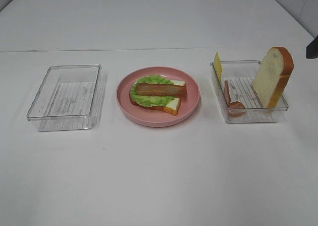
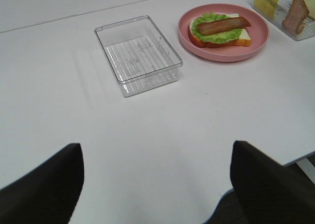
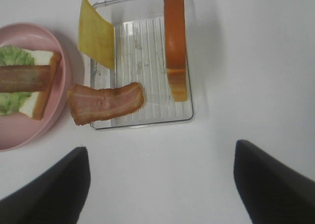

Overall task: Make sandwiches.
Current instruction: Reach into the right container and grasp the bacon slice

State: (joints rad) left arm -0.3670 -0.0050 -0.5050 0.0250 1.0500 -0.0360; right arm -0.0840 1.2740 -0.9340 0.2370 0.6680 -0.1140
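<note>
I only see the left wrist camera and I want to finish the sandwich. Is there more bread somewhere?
Observer: Yes, one bread slice stands on edge in the right tray, along the side away from the pink plate.
Operator: Is the cheese lying flat?
Observer: No, the cheese slice leans upright against the wall nearest the plate.
Operator: Is the other gripper holding anything?
Observer: No, the right gripper is open and empty, short of that tray.
</note>
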